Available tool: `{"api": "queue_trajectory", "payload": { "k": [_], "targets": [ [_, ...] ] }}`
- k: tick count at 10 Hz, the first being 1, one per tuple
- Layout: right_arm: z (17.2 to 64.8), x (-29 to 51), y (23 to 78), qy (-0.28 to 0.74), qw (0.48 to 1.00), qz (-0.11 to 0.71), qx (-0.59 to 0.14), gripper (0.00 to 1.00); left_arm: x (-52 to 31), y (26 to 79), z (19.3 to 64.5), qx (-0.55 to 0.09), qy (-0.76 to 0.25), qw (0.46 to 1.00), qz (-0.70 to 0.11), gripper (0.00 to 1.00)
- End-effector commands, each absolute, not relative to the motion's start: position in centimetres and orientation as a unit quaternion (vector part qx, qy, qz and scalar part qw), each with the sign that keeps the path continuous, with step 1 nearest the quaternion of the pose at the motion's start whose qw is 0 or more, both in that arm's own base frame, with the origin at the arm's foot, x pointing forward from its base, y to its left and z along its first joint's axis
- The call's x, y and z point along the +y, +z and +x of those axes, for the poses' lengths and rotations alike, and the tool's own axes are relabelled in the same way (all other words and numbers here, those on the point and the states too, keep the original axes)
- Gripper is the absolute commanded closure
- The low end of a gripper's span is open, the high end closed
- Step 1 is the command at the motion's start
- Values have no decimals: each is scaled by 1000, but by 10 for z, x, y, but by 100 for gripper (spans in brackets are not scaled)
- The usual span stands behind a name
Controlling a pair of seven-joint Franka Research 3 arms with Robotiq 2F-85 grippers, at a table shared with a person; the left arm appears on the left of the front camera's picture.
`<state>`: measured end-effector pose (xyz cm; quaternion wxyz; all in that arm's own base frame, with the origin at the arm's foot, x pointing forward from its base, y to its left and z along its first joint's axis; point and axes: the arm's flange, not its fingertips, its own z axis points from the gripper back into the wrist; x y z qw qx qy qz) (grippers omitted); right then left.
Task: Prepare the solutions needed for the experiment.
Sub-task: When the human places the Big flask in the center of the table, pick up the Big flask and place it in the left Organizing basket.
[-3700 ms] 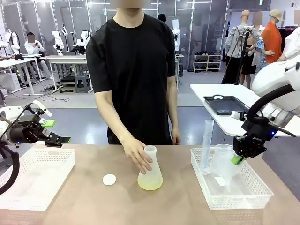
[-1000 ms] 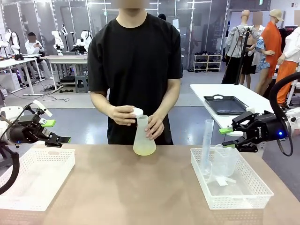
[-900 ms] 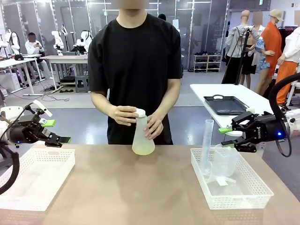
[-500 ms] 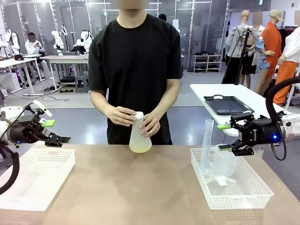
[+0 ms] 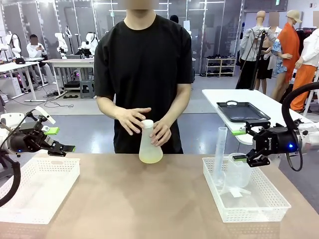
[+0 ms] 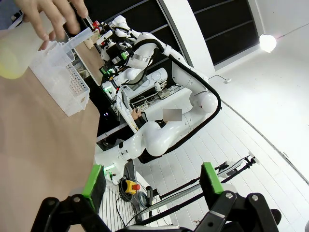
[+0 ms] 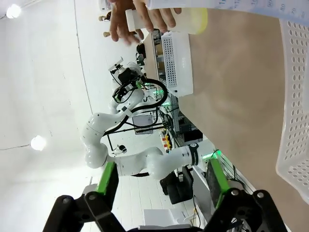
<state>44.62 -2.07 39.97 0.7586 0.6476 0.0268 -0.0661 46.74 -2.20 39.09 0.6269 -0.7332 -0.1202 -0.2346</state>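
Note:
Across the table a person holds a frosted conical flask upright with one hand, the other hand spread just above its white cap. The solutions are a shallow pale yellow layer at the flask's bottom, also seen as solutions and solutions in the wrist views. My left gripper hangs open and empty over the left basket; in its own view the left gripper holds nothing. My right gripper stands open over the right basket, well apart from the flask; the right gripper is empty.
A white basket sits at the table's left. Another white basket at the right holds a tall graduated cylinder and a clear beaker just under my right gripper. A side table with a black tray stands behind.
The person's hand has let go of the cap and now spreads above it, flask still held. My right gripper's jaws have spread wider and the gripper has risen and turned from pointing down to nearly level. The left arm has not moved.

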Motion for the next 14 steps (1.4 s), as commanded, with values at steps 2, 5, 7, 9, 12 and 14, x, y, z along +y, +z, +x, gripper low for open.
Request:
{"api": "queue_trajectory", "payload": {
  "k": [2, 5, 7, 9, 12, 14],
  "targets": [
    [445, -21, 401, -62, 762, 644, 28, 8, -22, 392, 468, -122, -235, 626, -734, 0],
    [445, -21, 401, -62, 762, 644, 28, 8, -22, 392, 468, -122, -235, 626, -734, 0],
    [445, -21, 401, -62, 762, 644, 28, 8, -22, 392, 468, -122, -235, 626, -734, 0],
    [445, -21, 401, -62, 762, 644, 28, 8, -22, 392, 468, -122, -235, 626, -734, 0],
    [445, -21, 401, -62, 762, 644, 28, 8, -22, 392, 468, -122, -235, 626, -734, 0],
    [445, -21, 401, -62, 762, 644, 28, 8, -22, 392, 468, -122, -235, 626, -734, 0]
  ]
}}
